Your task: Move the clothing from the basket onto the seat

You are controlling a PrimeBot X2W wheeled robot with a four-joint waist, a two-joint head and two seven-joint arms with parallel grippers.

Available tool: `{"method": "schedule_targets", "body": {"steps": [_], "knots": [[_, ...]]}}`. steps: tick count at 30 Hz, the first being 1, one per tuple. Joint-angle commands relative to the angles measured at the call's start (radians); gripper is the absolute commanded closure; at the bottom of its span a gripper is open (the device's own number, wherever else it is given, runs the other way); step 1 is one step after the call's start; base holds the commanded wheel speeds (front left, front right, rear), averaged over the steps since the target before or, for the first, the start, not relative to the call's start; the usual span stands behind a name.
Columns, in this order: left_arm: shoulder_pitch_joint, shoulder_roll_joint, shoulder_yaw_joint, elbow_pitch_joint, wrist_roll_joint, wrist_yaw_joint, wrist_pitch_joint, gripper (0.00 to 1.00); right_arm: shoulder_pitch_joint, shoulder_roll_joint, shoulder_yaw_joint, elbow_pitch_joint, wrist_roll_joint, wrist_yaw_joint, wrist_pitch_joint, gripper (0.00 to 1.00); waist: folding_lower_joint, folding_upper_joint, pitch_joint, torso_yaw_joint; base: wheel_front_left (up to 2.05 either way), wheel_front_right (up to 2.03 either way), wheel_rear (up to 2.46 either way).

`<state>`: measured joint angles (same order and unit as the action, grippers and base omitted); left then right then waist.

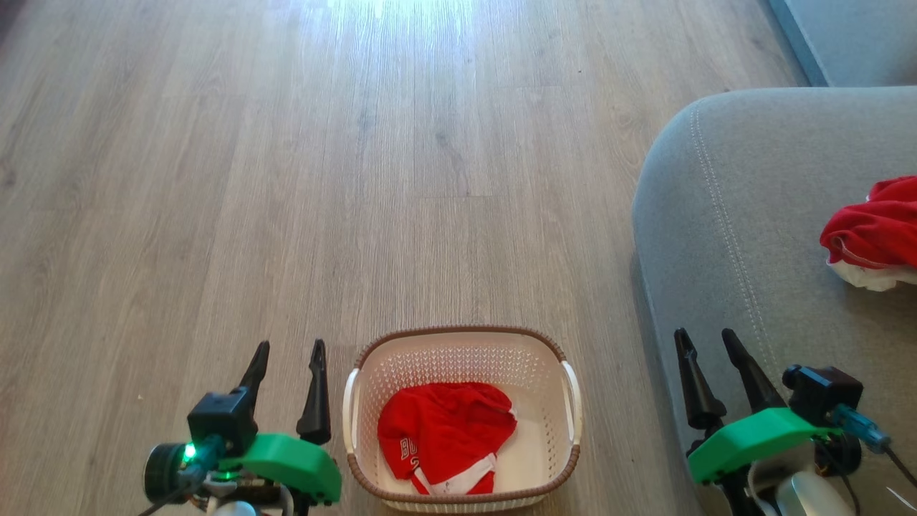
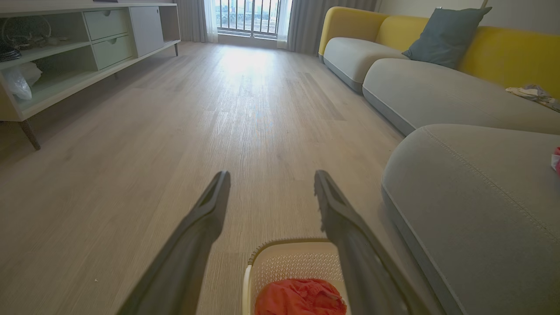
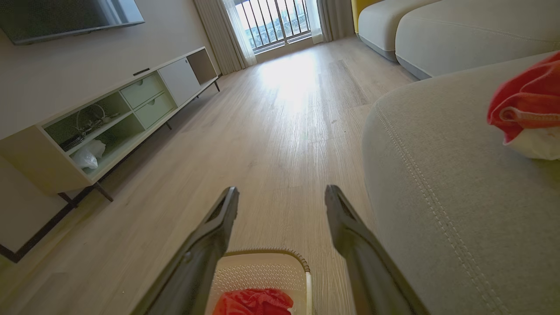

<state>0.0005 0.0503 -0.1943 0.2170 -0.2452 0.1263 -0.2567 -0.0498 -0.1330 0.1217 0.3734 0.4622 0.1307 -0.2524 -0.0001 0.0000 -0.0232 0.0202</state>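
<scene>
A cream basket point(image 1: 548, 373) with a brown braided rim stands on the floor at the bottom centre. One red garment point(image 1: 440, 433) with white trim and lettering lies crumpled inside it. A second red garment point(image 1: 874, 229) rests on the grey seat point(image 1: 731, 236) at the right. My left gripper point(image 1: 291, 352) hovers open just left of the basket, nothing between its fingers. My right gripper point(image 1: 708, 339) stands open over the seat's front corner, empty. The left wrist view shows the basket point(image 2: 280, 264) and its garment point(image 2: 299, 297) below the fingers; the right wrist view shows the basket point(image 3: 258, 273) and the seat's garment point(image 3: 525, 103).
Wood plank floor point(image 1: 322, 179) stretches ahead. A long low cabinet point(image 2: 65, 65) with shelves runs along the left wall. More sofa sections with yellow backs and a grey cushion point(image 2: 442, 37) lie beyond the seat. Curtained balcony doors point(image 2: 249, 17) stand at the far end.
</scene>
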Motion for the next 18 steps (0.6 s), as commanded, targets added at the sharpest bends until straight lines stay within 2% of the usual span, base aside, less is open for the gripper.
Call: {"method": "schedule_targets", "body": {"steps": [1,18], "knots": [[-0.037,0.0,0.027,-0.025,0.007,-0.003,-0.005,0.0,-0.03,-0.013,0.013,-0.03,0.005,0.0,-0.009,0.0,0.0001,0.0,0.0,0.001,0.0,0.0,0.0],[-0.042,0.0,0.017,-0.02,0.009,-0.004,-0.005,0.0,-0.034,-0.017,-0.001,-0.047,-0.017,0.0,-0.009,0.0,0.0001,0.0,0.02,-0.004,0.0,0.0,0.0]]}}
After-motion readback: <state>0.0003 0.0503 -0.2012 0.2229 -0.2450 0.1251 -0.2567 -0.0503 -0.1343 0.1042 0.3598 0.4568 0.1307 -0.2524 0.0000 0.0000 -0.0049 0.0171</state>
